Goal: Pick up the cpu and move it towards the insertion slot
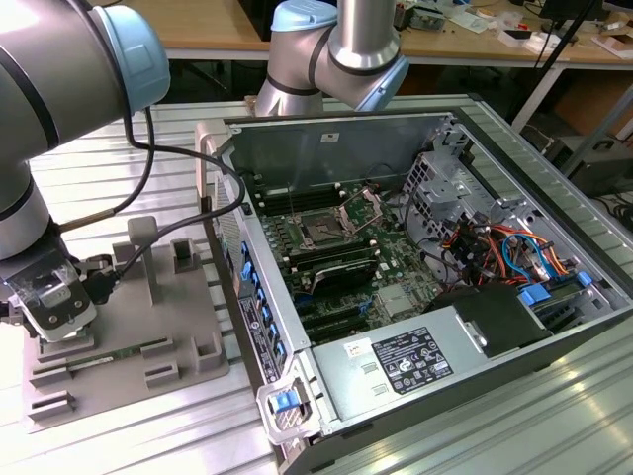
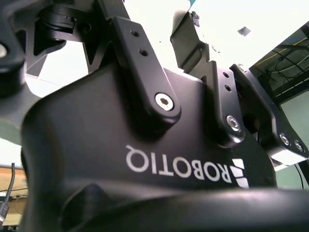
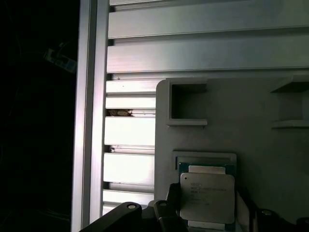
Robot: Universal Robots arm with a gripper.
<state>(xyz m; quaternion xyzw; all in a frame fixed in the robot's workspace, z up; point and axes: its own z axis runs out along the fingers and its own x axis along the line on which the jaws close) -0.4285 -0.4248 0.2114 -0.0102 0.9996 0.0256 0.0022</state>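
1. Recess in grey fixture plate (image 3: 270,159) holds cpu (image 3: 207,197), lying flat, in the first wrist view. Print on its silver top is too fine to read.
2. Low over that plate, at the exterior view's left: gripper (image 1: 57,322). Released or clenched, cannot tell.
3. Open computer case (image 1: 336,148) at the exterior view's right holds green motherboard (image 1: 396,262) with insertion slot (image 1: 321,230), well apart from cpu.
4. White label (image 1: 410,361) on power supply (image 1: 346,388), unreadable.
5. Second wrist view: white lettering on the black gripper body.

Slatted aluminium table (image 1: 554,426) bears fixture plate (image 1: 183,309), computer case (image 1: 326,148).
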